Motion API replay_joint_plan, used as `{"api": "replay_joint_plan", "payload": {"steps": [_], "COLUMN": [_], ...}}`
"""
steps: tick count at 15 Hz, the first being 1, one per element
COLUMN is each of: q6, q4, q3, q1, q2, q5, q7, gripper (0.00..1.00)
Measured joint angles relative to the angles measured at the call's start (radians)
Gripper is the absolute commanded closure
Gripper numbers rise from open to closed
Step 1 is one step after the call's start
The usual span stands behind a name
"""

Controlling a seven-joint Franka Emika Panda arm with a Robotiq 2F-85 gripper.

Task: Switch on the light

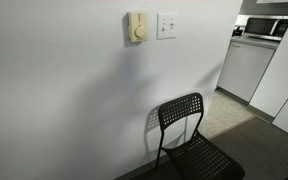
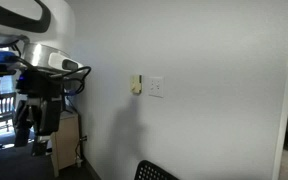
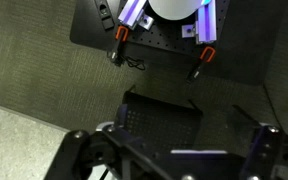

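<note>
We find the gripper [image 2: 36, 138] well apart from the light switch [image 2: 156, 88] and below it, jaws spread and empty, evidently because the approach is not yet begun.

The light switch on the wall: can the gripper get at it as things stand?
Probably yes: the light switch sits on bare wall with nothing before it, and the chair stands lower down. But the gripper hangs apart from the wall, pointing down.
</note>
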Motion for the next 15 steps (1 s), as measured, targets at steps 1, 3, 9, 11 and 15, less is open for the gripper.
{"api": "replay_joint_plan", "payload": {"steps": [1, 3, 9, 11, 15], "q6": [0.000, 0.002, 0.058, 0.097, 0.185], "q4": [0.000, 0.000, 0.038, 0.068, 0.151], "q3": [0.000, 0.001, 0.054, 0.069, 0.078], "q1": [0.000, 0.004, 0.110, 0.141, 0.174], "q2": [0.000, 0.001, 0.076, 0.137, 0.281], "q5": [0.000, -0.002, -0.041, -0.074, -0.185], "q7": [0.000, -0.009, -0.142, -0.194, -0.323], "gripper": [0.00, 0.00, 0.00, 0.00, 0.00]}}
